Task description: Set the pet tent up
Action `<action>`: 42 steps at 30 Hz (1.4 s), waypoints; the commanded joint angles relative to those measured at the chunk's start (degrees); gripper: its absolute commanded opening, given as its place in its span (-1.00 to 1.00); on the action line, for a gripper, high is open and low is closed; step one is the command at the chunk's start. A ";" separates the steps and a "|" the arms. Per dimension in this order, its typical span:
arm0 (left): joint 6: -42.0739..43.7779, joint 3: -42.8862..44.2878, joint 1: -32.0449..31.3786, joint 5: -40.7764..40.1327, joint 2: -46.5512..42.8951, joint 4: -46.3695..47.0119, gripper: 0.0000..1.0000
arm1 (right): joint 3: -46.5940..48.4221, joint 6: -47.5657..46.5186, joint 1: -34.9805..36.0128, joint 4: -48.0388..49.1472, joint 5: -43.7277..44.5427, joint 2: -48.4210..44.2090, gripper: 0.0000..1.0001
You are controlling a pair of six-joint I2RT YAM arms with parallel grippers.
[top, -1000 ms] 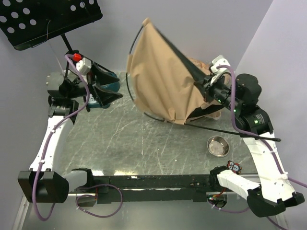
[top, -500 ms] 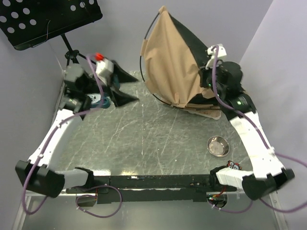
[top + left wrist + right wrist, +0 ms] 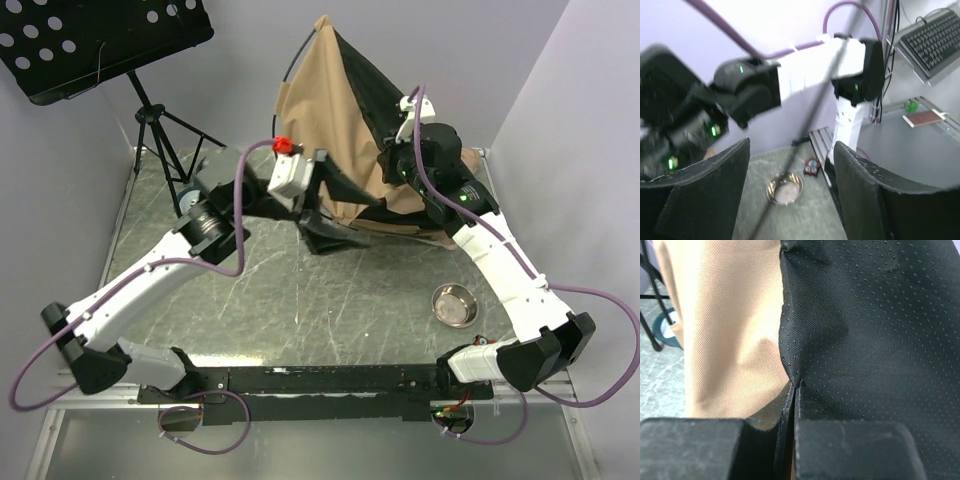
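The pet tent stands on edge at the back of the table, tan fabric facing left and its black base panel facing right. A thin black pole arcs along its back edge. My right gripper is shut on the tent from the right; the right wrist view shows the gripper pinching the seam of the dotted black panel beside the tan fabric. My left gripper is open at the tent's lower left edge. In the left wrist view a blurred black pole runs diagonally between the left gripper's spread fingers.
A steel bowl sits front right, with a small red and black object near the right arm's base. A black music stand on a tripod is at the back left. A teal bowl edge shows beyond the tent.
My left arm swung from the back left across to the tent, its jaws narrowing somewhat. My right gripper lowered the tent and carried it slightly left.
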 commanded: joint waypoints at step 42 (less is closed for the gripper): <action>-27.40 0.57 7.97 12.58 0.19 16.05 -0.99 | -18.80 -32.58 -15.09 0.78 -64.25 -18.52 1.00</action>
